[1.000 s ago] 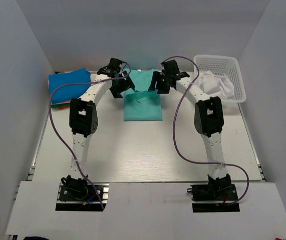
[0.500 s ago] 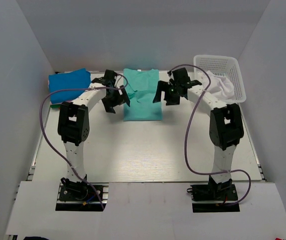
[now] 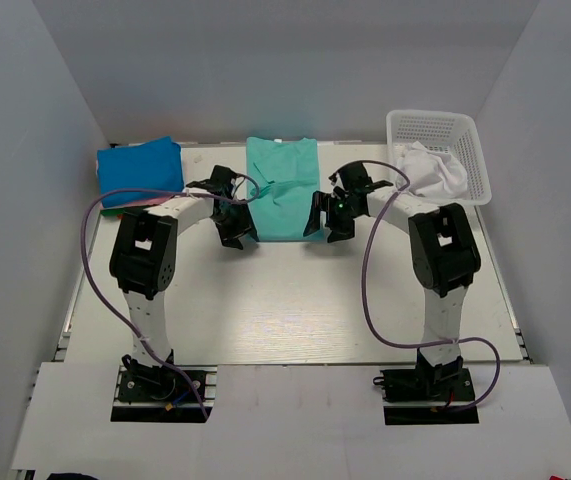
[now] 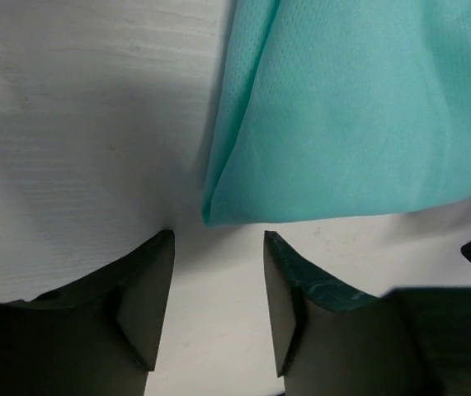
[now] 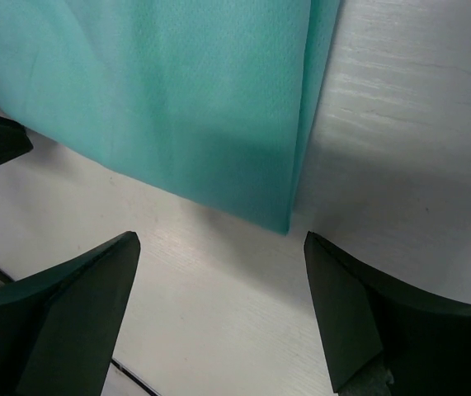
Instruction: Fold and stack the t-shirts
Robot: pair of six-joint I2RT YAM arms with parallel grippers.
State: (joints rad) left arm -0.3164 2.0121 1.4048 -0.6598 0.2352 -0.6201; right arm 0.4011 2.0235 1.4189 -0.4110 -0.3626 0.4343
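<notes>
— On the left side, how is the left gripper (image 3: 236, 230) (image 4: 217, 239) set?
— Spread and empty, low over the surface (image 3: 295, 300); the near-left corner of the folded teal-green t-shirt (image 3: 283, 185) (image 4: 350, 124) (image 5: 177, 99) lies just ahead of its gap.
— And the right gripper (image 3: 327, 222) (image 5: 219, 247)?
— Spread wider, gripping nothing; that shirt's near-right corner lies just beyond its fingertips.

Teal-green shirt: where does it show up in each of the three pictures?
Top view: the teal-green shirt lies at the far centre of the white table.
Left wrist: shirt fills the upper right.
Right wrist: shirt fills the upper left.
Shared landmark: the shirt's near hem on the table.
</notes>
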